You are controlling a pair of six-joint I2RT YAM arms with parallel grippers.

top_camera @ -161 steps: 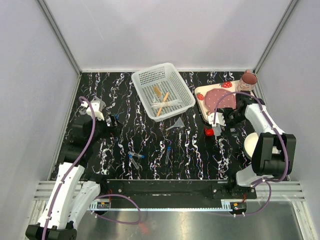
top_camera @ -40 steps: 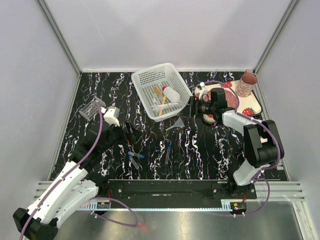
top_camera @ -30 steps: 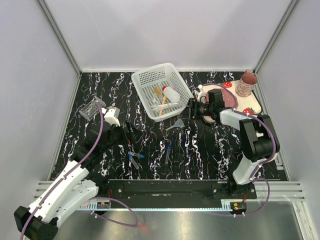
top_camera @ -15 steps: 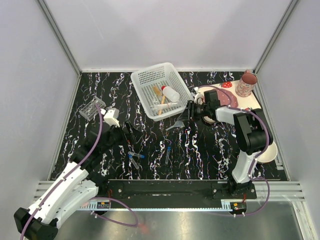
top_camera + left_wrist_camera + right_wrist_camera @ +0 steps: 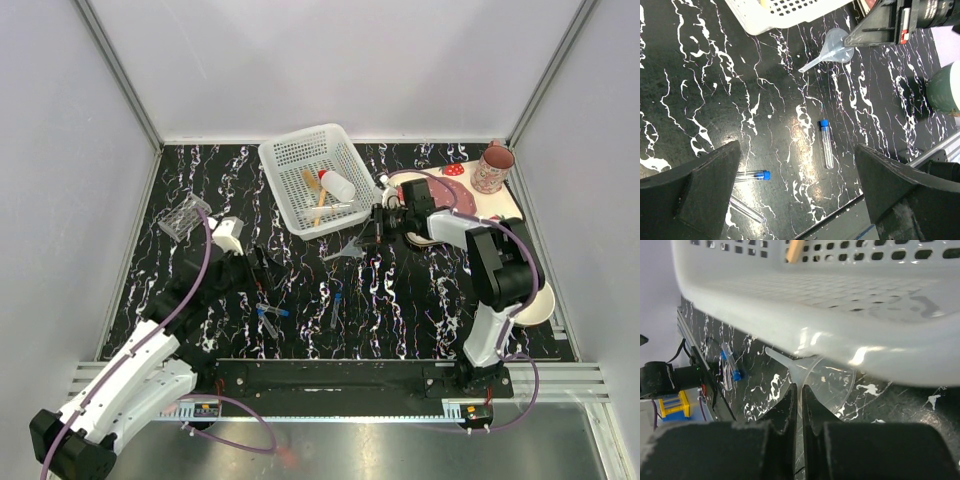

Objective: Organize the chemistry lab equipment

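Observation:
The clear funnel lies on the black marbled table just in front of the white basket. My right gripper is shut on its rim; in the right wrist view the fingertips pinch the thin wall of the funnel. Inside the basket lie the red-capped squeeze bottle and thin orange sticks. Blue-capped tubes lie near the front. My left gripper hangs open above the tubes. The clear tube rack stands at the left.
A strawberry-print tray with a pink plate sits at the back right, a pink mug at its corner. A cream bowl shows behind the right arm's base. The basket's wall hangs close over the right fingers.
My right gripper reached left to the funnel and shut on its rim. The basket shifted slightly left. The left arm barely moved.

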